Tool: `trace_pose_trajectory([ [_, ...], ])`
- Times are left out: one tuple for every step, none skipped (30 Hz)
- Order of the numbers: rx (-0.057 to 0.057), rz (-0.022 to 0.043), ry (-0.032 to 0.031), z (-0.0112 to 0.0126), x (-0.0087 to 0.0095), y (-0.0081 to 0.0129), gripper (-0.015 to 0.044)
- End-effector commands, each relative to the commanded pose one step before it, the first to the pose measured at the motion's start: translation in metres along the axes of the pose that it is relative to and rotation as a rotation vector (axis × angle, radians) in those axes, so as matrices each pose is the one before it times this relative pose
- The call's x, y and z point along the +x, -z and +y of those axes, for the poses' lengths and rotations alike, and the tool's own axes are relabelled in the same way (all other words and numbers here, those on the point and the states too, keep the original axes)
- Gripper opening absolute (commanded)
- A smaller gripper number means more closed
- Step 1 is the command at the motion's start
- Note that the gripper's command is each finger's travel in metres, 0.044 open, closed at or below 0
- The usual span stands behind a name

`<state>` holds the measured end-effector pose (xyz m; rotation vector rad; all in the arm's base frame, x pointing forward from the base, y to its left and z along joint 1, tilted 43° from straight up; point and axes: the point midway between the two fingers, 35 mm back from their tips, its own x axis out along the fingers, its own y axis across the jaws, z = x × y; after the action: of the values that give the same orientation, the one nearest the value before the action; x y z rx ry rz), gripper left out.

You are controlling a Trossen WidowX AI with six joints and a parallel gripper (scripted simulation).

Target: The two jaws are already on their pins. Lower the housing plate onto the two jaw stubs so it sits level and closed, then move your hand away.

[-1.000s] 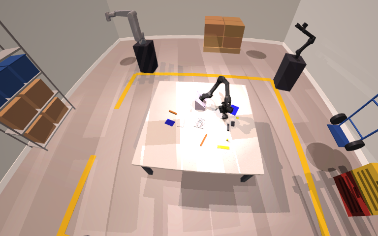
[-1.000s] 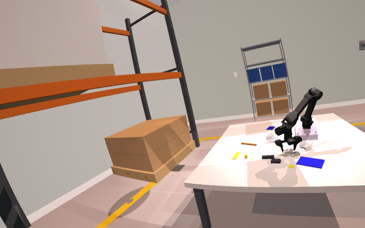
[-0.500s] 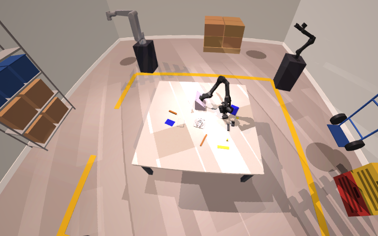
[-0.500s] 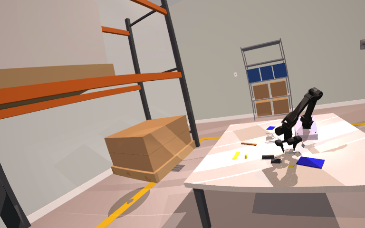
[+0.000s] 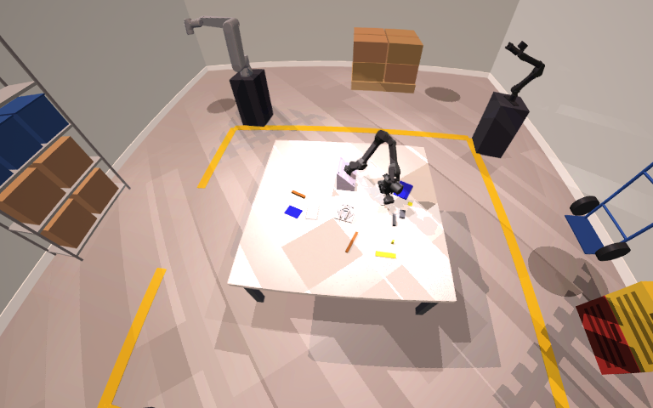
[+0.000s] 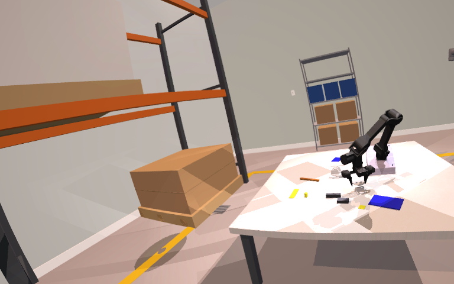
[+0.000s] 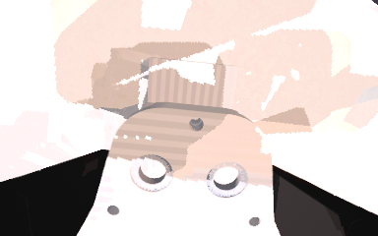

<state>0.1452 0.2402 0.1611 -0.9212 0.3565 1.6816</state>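
My gripper [image 5: 387, 204] [image 6: 358, 183] [image 7: 187, 165] is low over the table, shut on the pale housing plate [image 6: 360, 190] [image 7: 226, 143], one black finger against each side. In the wrist view the plate has a rounded far edge, two ringed round holes and small dark holes. A ribbed pale block [image 7: 186, 88] shows just beyond that edge. Whether the plate touches the table is unclear. A pale assembly with dark outlines [image 5: 345, 212] [image 6: 336, 173] stands on the table away from the gripper; its jaws, pins and stubs are too small to tell apart.
A blue plate [image 5: 404, 189] [image 6: 386, 202] lies beside the gripper. Two dark blocks [image 5: 394, 219] [image 5: 402, 213] and a small yellow piece [image 5: 410, 204] are near it. An orange bar [image 5: 351, 241] and a yellow bar [image 5: 385, 255] lie toward the front. A smaller blue plate [image 5: 292, 212] lies left.
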Motion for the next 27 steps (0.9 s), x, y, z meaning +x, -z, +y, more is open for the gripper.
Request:
trace_pose_trajectory([
  [-0.011, -0.00614, 0.00823, -0.00161, -0.01672, -0.00257, 0.0351],
  [0.0002, 0.00034, -0.00002, 0.00008, -0.00318, 0.00006, 0.0351],
  [0.0002, 0.00028, 0.0, 0.00013, -0.00318, 0.00004, 0.0351],
  [0.0002, 0.00022, 0.00003, 0.00018, -0.00318, 0.00002, 0.0351],
  [0.0003, 0.00016, 0.00005, 0.00023, -0.00318, 0.0, 0.0351],
  [0.0003, 0.0001, 0.00008, 0.00028, -0.00318, -0.00002, 0.0351],
  [0.0003, 0.00004, 0.00011, 0.00032, -0.00318, -0.00004, 0.0351],
  [0.0003, -0.00002, 0.00013, 0.00037, -0.00318, -0.00006, 0.0351],
  [0.0004, -0.00008, 0.00016, 0.00042, -0.00318, -0.00009, 0.0351],
  [0.0004, -0.00013, 0.00019, 0.00046, -0.00317, -0.00011, 0.0351],
  [0.0003, -0.00015, 0.00018, 0.00041, -0.00256, -0.00011, 0.0351],
  [0.0002, -0.00011, 0.00012, 0.00026, -0.00154, -0.00007, 0.0351],
  [0.0001, -0.00004, 0.00004, 0.00009, -0.00051, -0.00003, 0.0351],
  [0.0, 0.0, 0.0, 0.0, 0.0, 0.0, 0.0351],
  [0.0, 0.0, 0.0, 0.0, 0.0, 0.0, 0.0351],
  [0.0, 0.0, 0.0, 0.0, 0.0, 0.0, 0.0351],
  [0.0, 0.0, 0.0, 0.0, 0.0, 0.0, 0.0351],
  [0.0, 0.0, 0.0, 0.0, 0.0, 0.0, 0.0351],
  [0.0, 0.0, 0.0, 0.0, 0.0, 0.0, 0.0351],
  [0.0, 0.0, 0.0, 0.0, 0.0, 0.0, 0.0351],
  [0.0033, 0.00053, -0.00004, -0.00024, 0.00008, 0.0004, 0.0351],
  [0.01, 0.00158, -0.00011, -0.00073, 0.00025, 0.00121, 0.0351],
  [0.0166, 0.0026, -0.00017, -0.00122, 0.00041, 0.00201, 0.0351],
  [0.02, 0.00307, -0.00017, -0.00149, 0.00048, 0.0024, 0.0351],
  [0.02, 0.00302, -0.00014, -0.00151, 0.00047, 0.00239, 0.0351],
  [0.02, 0.00296, -0.00011, -0.00154, 0.00046, 0.00237, 0.0351],
  [0.0201, 0.00291, -0.00008, -0.00157, 0.00045, 0.00236, 0.0351],
])
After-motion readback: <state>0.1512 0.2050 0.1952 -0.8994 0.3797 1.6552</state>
